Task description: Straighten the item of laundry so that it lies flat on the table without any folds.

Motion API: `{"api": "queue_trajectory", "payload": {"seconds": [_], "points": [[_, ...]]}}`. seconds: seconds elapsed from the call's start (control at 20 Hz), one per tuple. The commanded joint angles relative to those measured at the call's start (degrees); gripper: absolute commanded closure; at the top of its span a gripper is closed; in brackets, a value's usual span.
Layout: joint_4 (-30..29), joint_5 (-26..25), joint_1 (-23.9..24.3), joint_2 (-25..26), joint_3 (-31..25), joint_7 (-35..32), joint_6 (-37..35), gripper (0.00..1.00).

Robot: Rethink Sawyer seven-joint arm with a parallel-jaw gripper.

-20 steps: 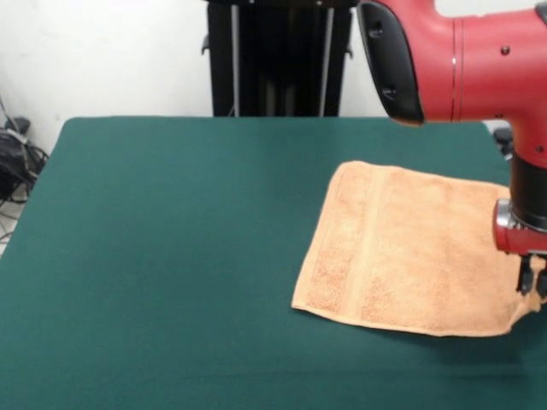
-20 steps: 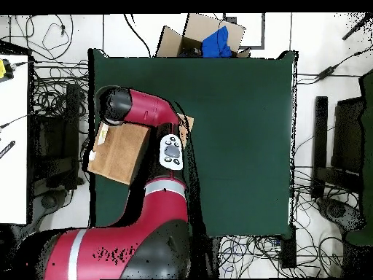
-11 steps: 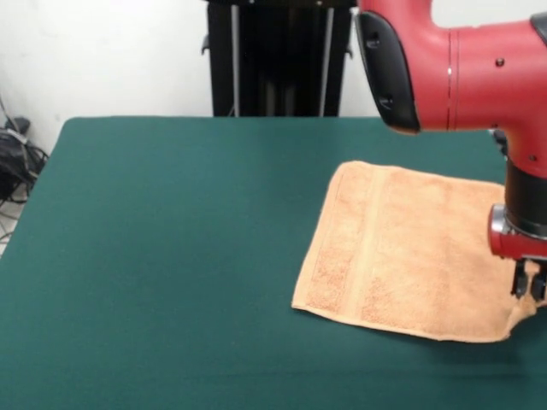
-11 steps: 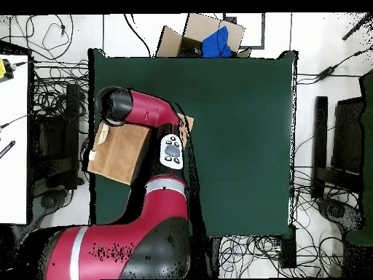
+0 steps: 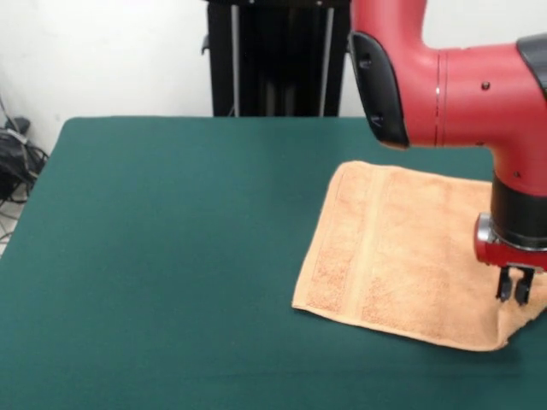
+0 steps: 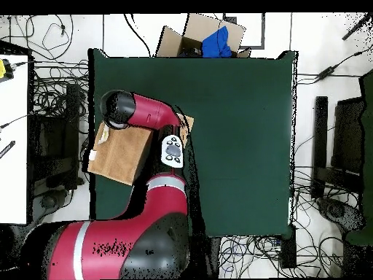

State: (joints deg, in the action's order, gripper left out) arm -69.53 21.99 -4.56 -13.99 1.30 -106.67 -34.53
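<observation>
The item of laundry point(image 5: 402, 248), a light orange-tan towel with a woven band near its left end, lies on the right part of the green table point(image 5: 171, 256). Most of it is flat. Its near right corner is bunched and slightly raised under my gripper point(image 5: 514, 294), whose fingers pinch the towel's right edge. Seen from overhead, the towel point(image 6: 120, 154) sits at the table's point(image 6: 240, 131) left edge, with one corner reaching the edge. The red arm point(image 6: 149, 113) crosses over it and hides the gripper there.
A black stand point(image 5: 278, 55) rises behind the table. Overhead, a cardboard box with a blue item point(image 6: 211, 36) sits past the far edge. Cables cover the floor point(image 6: 51, 109) on both sides, and the arm's bulky body point(image 6: 124, 244) overhangs the table's lower left.
The gripper has moved leftward and a little lower in the front view, dragging the towel's right edge with it. The near right corner now bunches further in.
</observation>
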Motion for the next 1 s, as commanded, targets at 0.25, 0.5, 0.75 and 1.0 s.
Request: {"api": "queue_trajectory", "payload": {"seconds": [0.25,0.5,0.75,1.0], "points": [[0.0,1.7,-2.5,1.3,4.5,-18.5,0.0,0.00],[-0.9,2.8,-2.0,1.4,3.5,-17.8,1.2,0.00],[-1.5,3.3,-2.0,1.2,3.2,-17.4,1.5,0.00],[-1.4,3.4,-1.8,1.2,3.0,-16.7,1.1,0.00]]}}
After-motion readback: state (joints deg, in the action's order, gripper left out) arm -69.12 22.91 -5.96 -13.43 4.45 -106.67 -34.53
